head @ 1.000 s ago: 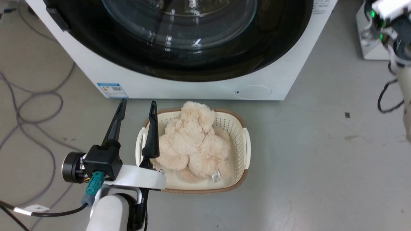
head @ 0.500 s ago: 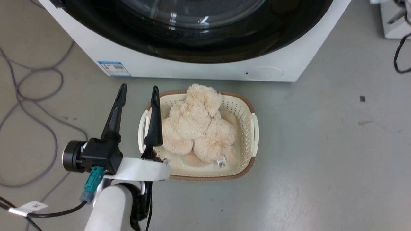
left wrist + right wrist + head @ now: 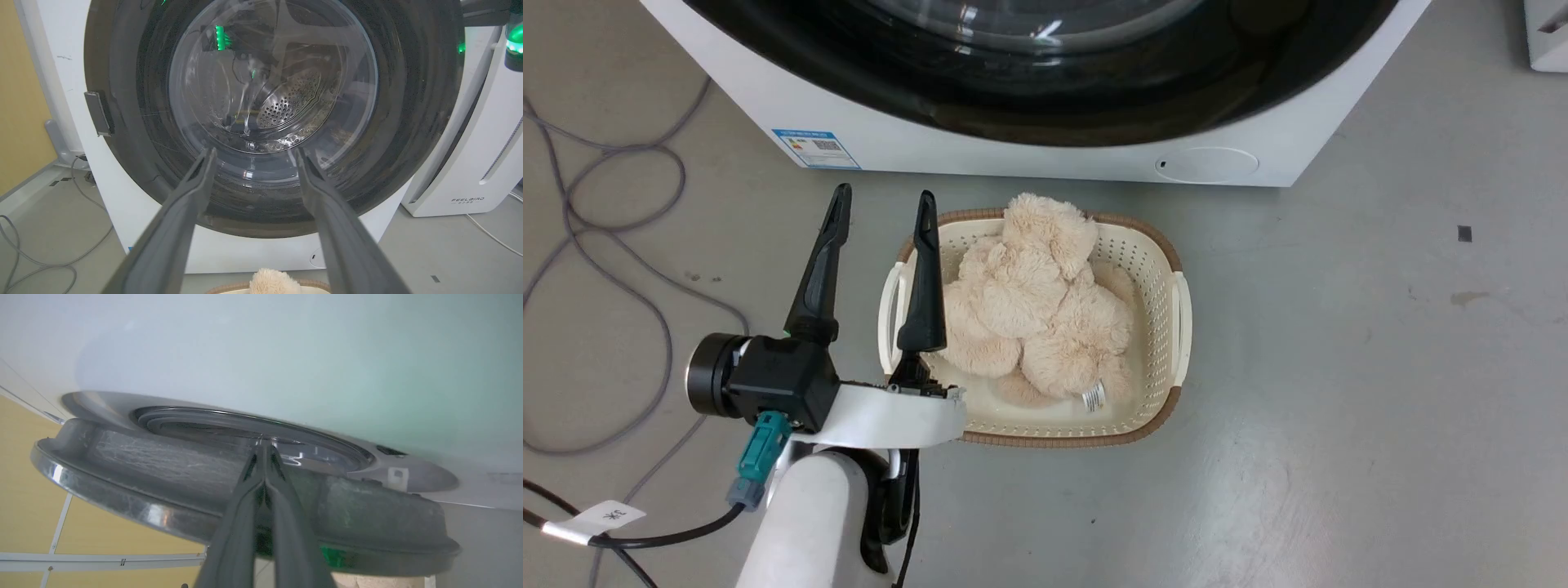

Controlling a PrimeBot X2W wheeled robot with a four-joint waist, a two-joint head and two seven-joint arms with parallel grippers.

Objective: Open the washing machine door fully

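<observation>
One door on test: the washing machine door (image 3: 163, 465) is standing ajar, a narrow gap showing against the white washing machine (image 3: 261, 355) front; right gripper (image 3: 263, 451) is pressing its fingers together on nothing, tips pointing into that gap; left gripper (image 3: 882, 200) is hovering spread wide and empty at the basket (image 3: 1176, 327) rim, beside the plush toy (image 3: 1037, 318).

Grey floor (image 3: 1339, 367) bears washing machine (image 3: 915, 153), basket (image 3: 1054, 439), loose cables (image 3: 683, 181).
</observation>
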